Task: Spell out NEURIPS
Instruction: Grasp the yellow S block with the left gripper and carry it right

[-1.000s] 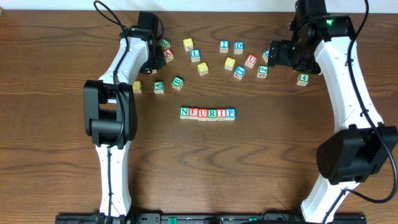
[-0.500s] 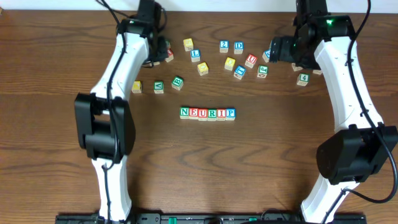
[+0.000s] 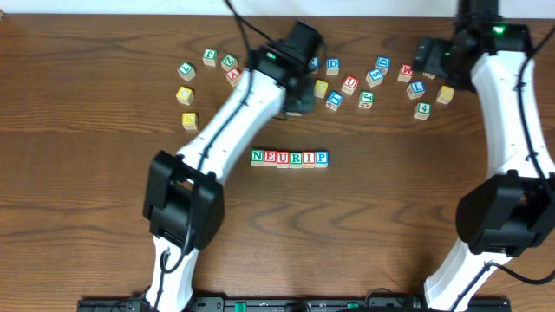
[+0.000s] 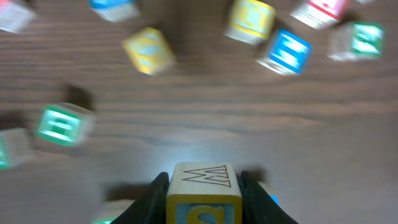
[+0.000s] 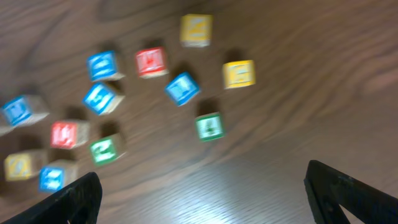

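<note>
Six cubes spelling N E U R I P (image 3: 290, 158) stand in a row at the table's middle. My left gripper (image 4: 203, 200) is shut on a light-wood cube (image 4: 203, 186) whose yellow-framed front face bears a yellow S on blue and whose top shows an outlined W. It hangs above bare wood. From overhead the left gripper (image 3: 296, 101) is behind the row, and the held cube is hidden under it. My right gripper (image 5: 211, 198) stands wide open over bare table with nothing between its fingers. In the overhead view the right gripper (image 3: 427, 57) is at the back right.
Loose lettered cubes lie along the back: a group at the far left (image 3: 186, 71), a group at centre right (image 3: 350, 83), and several by the right gripper, including a green 4 (image 3: 422, 110). In the right wrist view the green 4 (image 5: 209, 127) lies ahead of the fingers.
My left arm has swung from the back-left cubes toward the middle back, carrying its cube. The right arm has drawn to the right with its jaws a little wider.
</note>
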Motion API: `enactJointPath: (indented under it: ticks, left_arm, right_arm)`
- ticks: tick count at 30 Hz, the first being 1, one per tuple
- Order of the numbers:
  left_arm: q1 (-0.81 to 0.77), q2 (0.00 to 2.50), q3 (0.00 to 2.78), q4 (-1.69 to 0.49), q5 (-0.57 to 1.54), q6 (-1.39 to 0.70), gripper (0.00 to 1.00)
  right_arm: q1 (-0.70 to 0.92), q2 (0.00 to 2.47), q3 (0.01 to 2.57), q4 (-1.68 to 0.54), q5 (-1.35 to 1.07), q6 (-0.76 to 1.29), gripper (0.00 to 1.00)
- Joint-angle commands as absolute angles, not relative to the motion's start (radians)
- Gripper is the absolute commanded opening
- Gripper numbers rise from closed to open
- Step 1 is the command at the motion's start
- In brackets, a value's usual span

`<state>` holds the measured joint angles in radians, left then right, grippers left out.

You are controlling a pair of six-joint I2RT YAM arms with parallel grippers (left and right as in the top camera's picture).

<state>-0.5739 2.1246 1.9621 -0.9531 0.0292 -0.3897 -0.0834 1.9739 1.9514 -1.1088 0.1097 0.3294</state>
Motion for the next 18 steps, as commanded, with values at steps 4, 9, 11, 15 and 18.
enactJointPath:
  ticks: [4,9,11,15,18]
  left_arm:
    - [-0.693,2.141,1.953,-0.934,0.033,-0.501,0.29]
    - [-0.751,2.184,1.952,-0.885,0.033,-0.55,0.29]
    - [-0.77,2.203,1.952,-0.863,0.033,-0.553,0.29]
    - [-0.799,2.243,1.951,-0.854,0.033,-0.592,0.29]
    - [-0.817,2.271,1.95,-0.854,0.033,-0.608,0.29]
  right_arm:
    - [-0.199,1.982,1.967,-1.117,0.113,0.344,0.99]
    - [-0.238,1.982,1.967,-1.139,0.099,0.344,0.99]
    - [-0.242,1.982,1.967,-1.146,0.099,0.343,0.99]
    - [-0.241,1.982,1.967,-1.158,0.099,0.343,0.99]
    - [-0.241,1.982,1.967,-1.161,0.099,0.343,0.99]
